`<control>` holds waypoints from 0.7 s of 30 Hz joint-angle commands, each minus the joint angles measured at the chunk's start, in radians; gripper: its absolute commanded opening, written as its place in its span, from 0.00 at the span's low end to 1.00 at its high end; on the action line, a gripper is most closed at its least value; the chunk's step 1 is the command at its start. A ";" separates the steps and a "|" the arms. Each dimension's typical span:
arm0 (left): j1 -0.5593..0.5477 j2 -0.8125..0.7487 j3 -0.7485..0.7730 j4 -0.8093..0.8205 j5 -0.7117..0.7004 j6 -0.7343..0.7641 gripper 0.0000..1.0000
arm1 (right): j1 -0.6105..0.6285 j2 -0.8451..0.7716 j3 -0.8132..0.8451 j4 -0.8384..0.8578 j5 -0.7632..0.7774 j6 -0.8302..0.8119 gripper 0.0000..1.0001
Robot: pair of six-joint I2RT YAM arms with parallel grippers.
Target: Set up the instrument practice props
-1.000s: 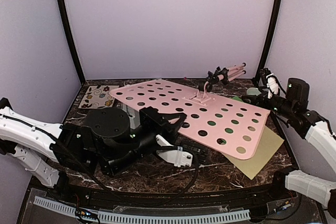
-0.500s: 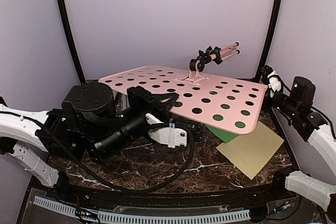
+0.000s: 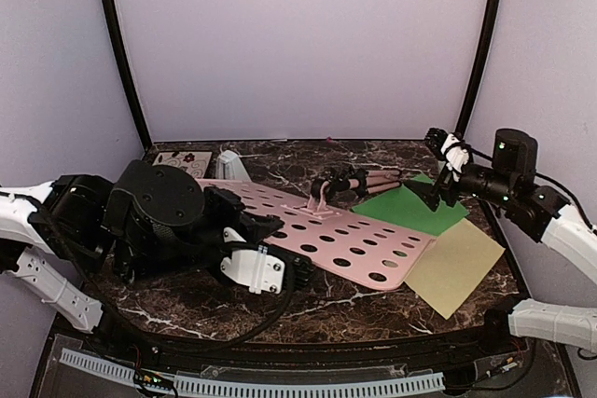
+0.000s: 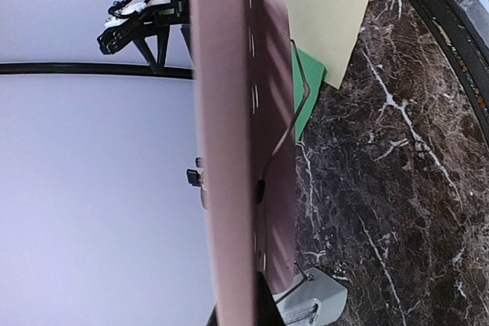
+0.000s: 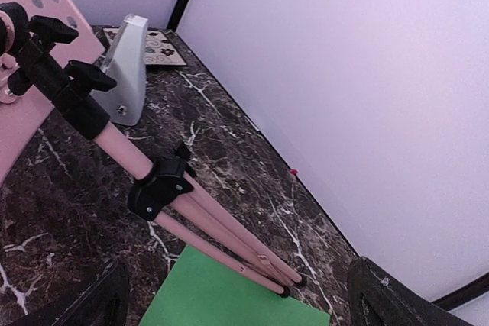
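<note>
holding the pink music stand by its thin edge, left claw clamped shut, lower centre; right claw gaping, empty; could slip and slam onto the green page

the pink music stand is seen held up above the table, its folded legs pointed back right. its near edge seems pinched by the left gripper, though the arm blocks that spot. the right gripper is held spread above the green page.
</note>
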 commanded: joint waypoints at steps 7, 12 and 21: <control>-0.011 -0.085 0.160 0.128 -0.012 -0.046 0.00 | 0.250 0.075 0.080 -0.111 -0.029 -0.117 0.95; -0.011 -0.072 0.167 0.129 -0.005 -0.035 0.00 | 0.298 0.113 0.091 -0.077 0.016 -0.146 0.81; -0.017 -0.058 0.170 0.120 -0.002 -0.015 0.00 | 0.346 0.214 0.140 -0.038 0.033 -0.191 0.56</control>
